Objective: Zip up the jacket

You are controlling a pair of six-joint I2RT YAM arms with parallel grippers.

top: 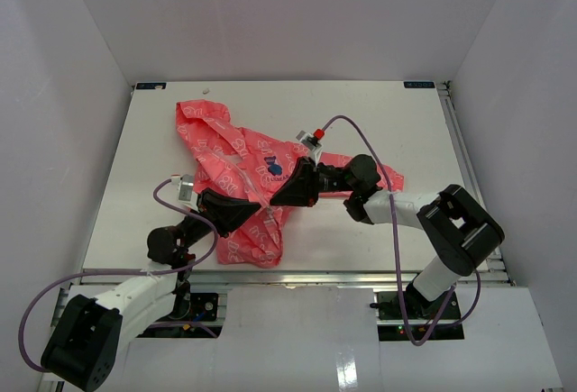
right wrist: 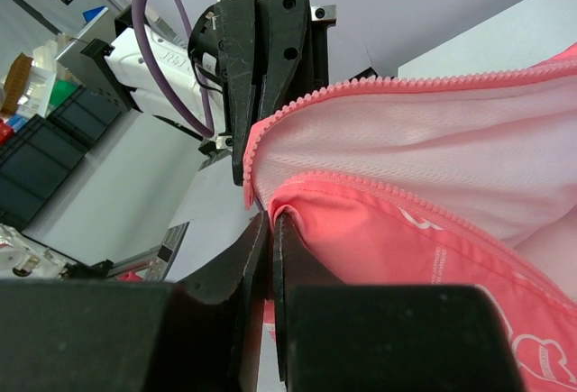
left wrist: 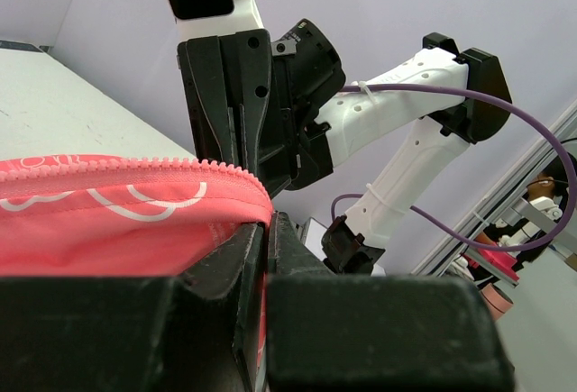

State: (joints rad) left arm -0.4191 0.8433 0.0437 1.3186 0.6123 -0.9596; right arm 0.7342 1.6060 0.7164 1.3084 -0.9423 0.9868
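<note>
The coral-pink jacket [top: 236, 150] lies crumpled on the white table [top: 388, 113], hood at the far left and dark-blue logo [top: 275, 169] facing up. My left gripper [top: 260, 205] is shut on a front edge lined with zipper teeth [left wrist: 135, 168]; pink fabric [left wrist: 108, 221] bulges over its jaws [left wrist: 269, 226]. My right gripper [top: 276, 197] faces it tip to tip and is shut on the other front edge [right wrist: 433, 248], with paler lining [right wrist: 433, 144] and teeth [right wrist: 406, 86] above its jaws [right wrist: 270, 221]. The zipper slider is not visible.
White walls enclose the table on three sides. A small white scrap [top: 206, 91] lies at the far edge. Purple cables [top: 361, 131] loop from both wrists. Bins and shelving [right wrist: 54, 131] stand beyond the table.
</note>
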